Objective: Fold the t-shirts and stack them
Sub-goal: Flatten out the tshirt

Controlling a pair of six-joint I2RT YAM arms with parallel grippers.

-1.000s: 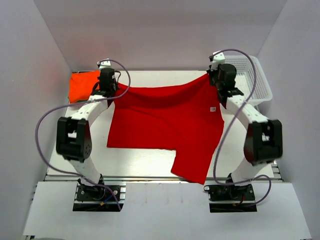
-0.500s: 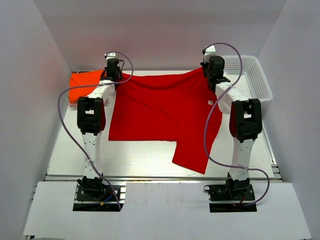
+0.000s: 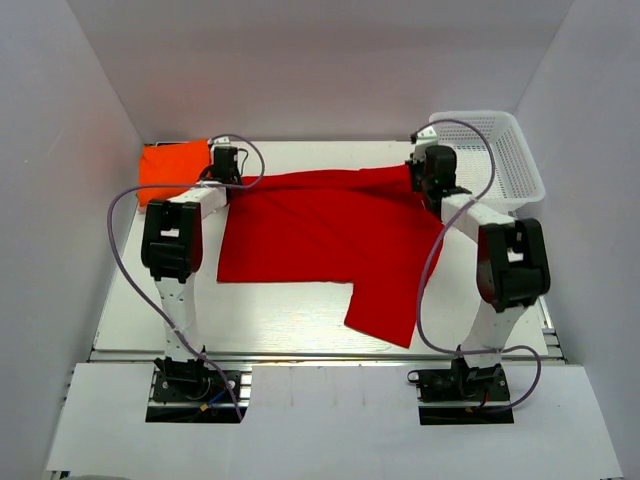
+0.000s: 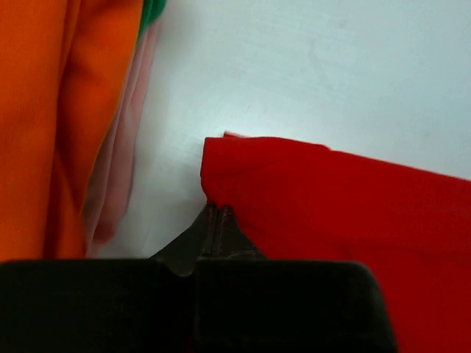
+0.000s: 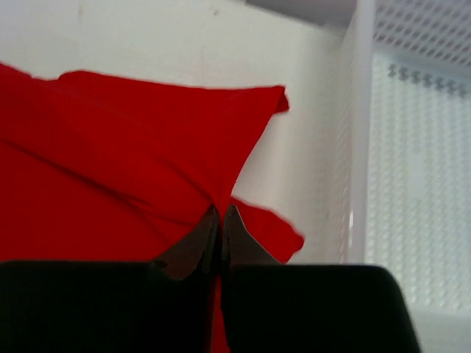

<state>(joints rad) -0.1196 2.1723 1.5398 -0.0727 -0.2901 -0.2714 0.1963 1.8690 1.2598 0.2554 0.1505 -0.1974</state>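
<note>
A bright red t-shirt [image 3: 330,245] lies spread over the white table, one sleeve hanging toward the near edge. My left gripper [image 3: 228,178] is shut on its far left corner [image 4: 221,158], low over the table. My right gripper [image 3: 425,180] is shut on the far right corner [image 5: 235,140], with cloth pinched between the fingertips. A folded orange t-shirt [image 3: 172,168] lies at the far left, just beyond the left gripper; the left wrist view shows the orange cloth [image 4: 66,125] with a green layer [image 4: 151,16] beneath it.
A white mesh basket [image 3: 500,155] stands at the far right, close beside my right gripper; its wall [image 5: 412,169] fills the right of the right wrist view. Grey walls enclose the table on three sides.
Both grippers have come down and slightly toward me from the back, lowering the red shirt's far edge onto the table. The white tag no longer shows.
</note>
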